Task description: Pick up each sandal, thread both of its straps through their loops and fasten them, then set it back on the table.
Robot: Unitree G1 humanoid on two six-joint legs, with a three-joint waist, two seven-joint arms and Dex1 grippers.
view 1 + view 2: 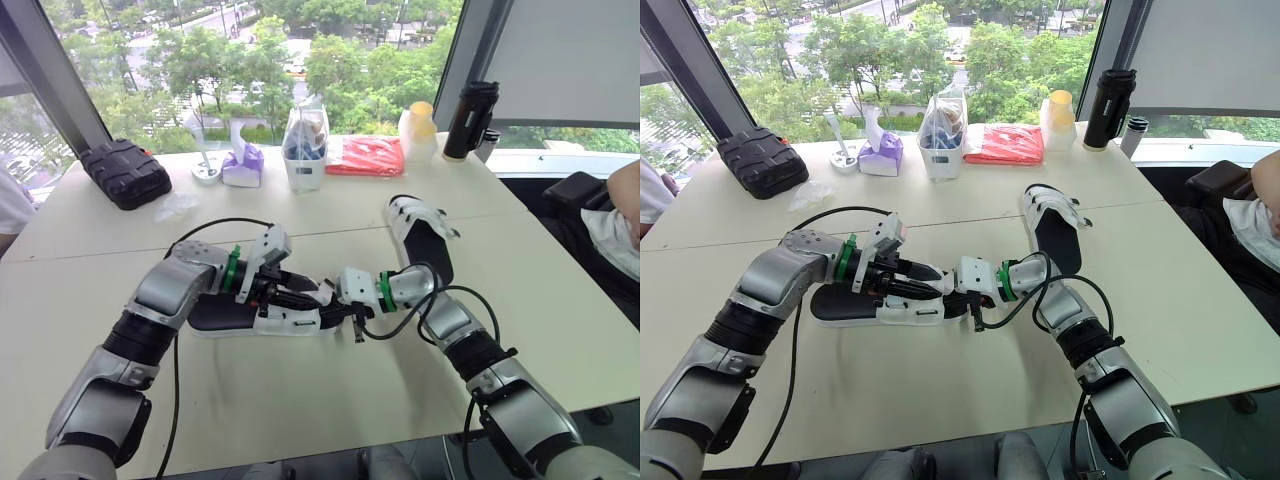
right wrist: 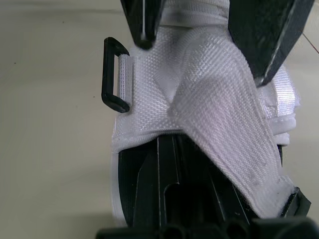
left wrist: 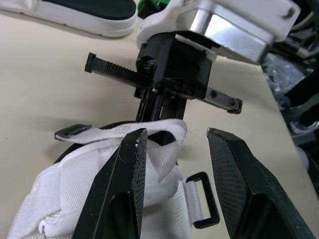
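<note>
Tall windows with green treetops beyond back a wide beige tabletop (image 1: 300,400), and a person's arm (image 1: 625,200) shows at its right edge. Along the far side stand a black hard case (image 1: 125,172), a purple tissue pack (image 1: 243,165), a clear bag of blue items (image 1: 305,140), a red packet (image 1: 365,157), a yellow-capped bottle (image 1: 420,130) and a black flask (image 1: 470,120).

Two white sandals with black footbeds lie on the tabletop. The far sandal (image 1: 425,240) lies alone to the right of centre, toe pointing away, just beside the right forearm. The near sandal (image 1: 215,315) lies on its sole in the middle, lengthwise between the two arms, which meet over its strapped end.

The left pincer (image 3: 177,137) is spread, its two black fingers standing on either side of a raised white strap (image 2: 224,114) without closing on it. The right pincer (image 2: 160,149) comes in from the opposite side with its fingers pressed together, their tips tucked beneath that strap, which drapes across them; whether any fabric is caught between them cannot be told. The two pincers face each other tip to tip, very near.

A black rectangular loop (image 2: 110,74) hangs on a short white tab at the sandal's side, lying empty just beside the strap, against the tabletop.
</note>
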